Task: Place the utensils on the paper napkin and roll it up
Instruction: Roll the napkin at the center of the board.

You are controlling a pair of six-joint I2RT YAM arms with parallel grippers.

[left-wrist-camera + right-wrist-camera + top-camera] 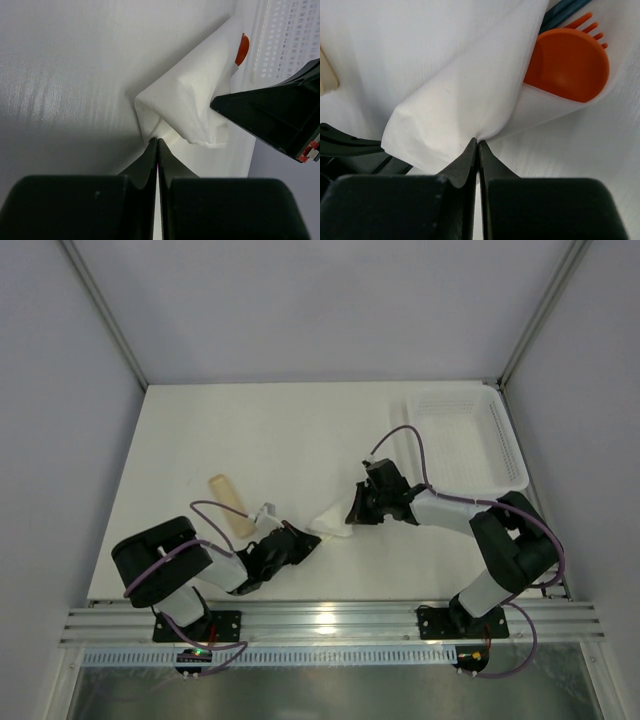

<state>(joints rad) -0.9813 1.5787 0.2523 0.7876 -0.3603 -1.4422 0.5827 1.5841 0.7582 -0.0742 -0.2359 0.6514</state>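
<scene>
Operator: Table (280, 440) from overhead, what sits on it?

Observer: A white mesh basket (500, 455) at the far right corner. The left gripper (312, 540) and right gripper (353, 512) meet near the middle of the near edge, with the paper napkin (332, 524) bunched between them. A tan stick (232, 503) lies bare on the table to the left of the napkin, apart from it.

Operator: Can overhead tell how the fingers stand?

Observer: No, they are too small there. The wrist views can: each pair is pressed together. The left pinches a corner of the napkin, and the right pinches a folded edge on the opposite side. The sheet begins right at both sets of tips and spreads away from them.

Operator: Anything inside the fold?

Observer: Only the right wrist view shows it well. An orange spoon (567, 62) is tucked into the open end, orange fork tines (592, 25) show behind it, and teal handles (565, 10) lie beside. The left wrist view catches just an orange sliver past the napkin's far side.
</scene>
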